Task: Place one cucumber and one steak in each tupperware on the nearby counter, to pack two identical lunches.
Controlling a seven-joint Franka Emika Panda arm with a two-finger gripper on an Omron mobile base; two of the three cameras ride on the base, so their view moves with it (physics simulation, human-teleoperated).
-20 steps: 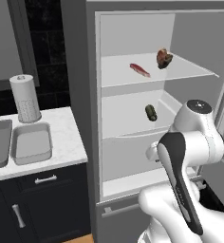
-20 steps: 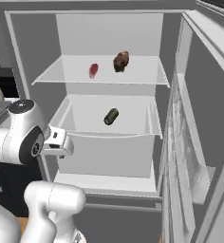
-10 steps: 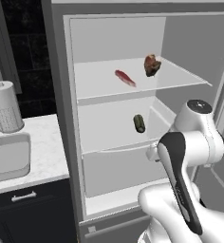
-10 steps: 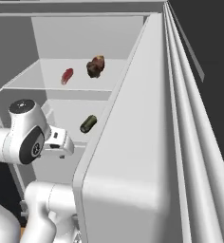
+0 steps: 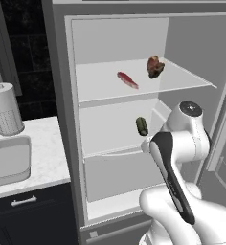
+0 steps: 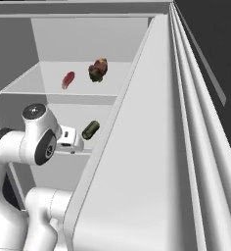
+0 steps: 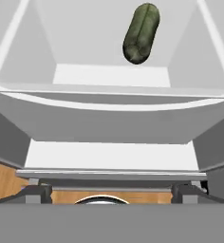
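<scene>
A dark green cucumber (image 5: 141, 126) (image 6: 90, 130) lies on the middle shelf of the open fridge. In the hand view the cucumber (image 7: 141, 33) sits beyond the shelf's front lip. My gripper (image 7: 112, 192) is open and holds nothing, right at that shelf's front lip and just short of the cucumber. On the upper shelf lie a flat red steak (image 5: 128, 80) (image 6: 67, 80) and a lumpy brown-red steak (image 5: 154, 67) (image 6: 98, 70). One light-grey tupperware (image 5: 9, 160) rests on the white counter (image 5: 50, 153) at the left.
A tall grey perforated canister (image 5: 6, 109) stands at the back of the counter. The open fridge door (image 6: 151, 171) looms close on the right. Dark cabinets with a silver handle (image 5: 24, 202) sit under the counter. My white arm (image 5: 182, 139) stands before the fridge's lower shelves.
The whole picture has shifted: the camera moved right, so the counter slid off the left edge and the fridge door swelled in the right base view. The gripper stays open.
</scene>
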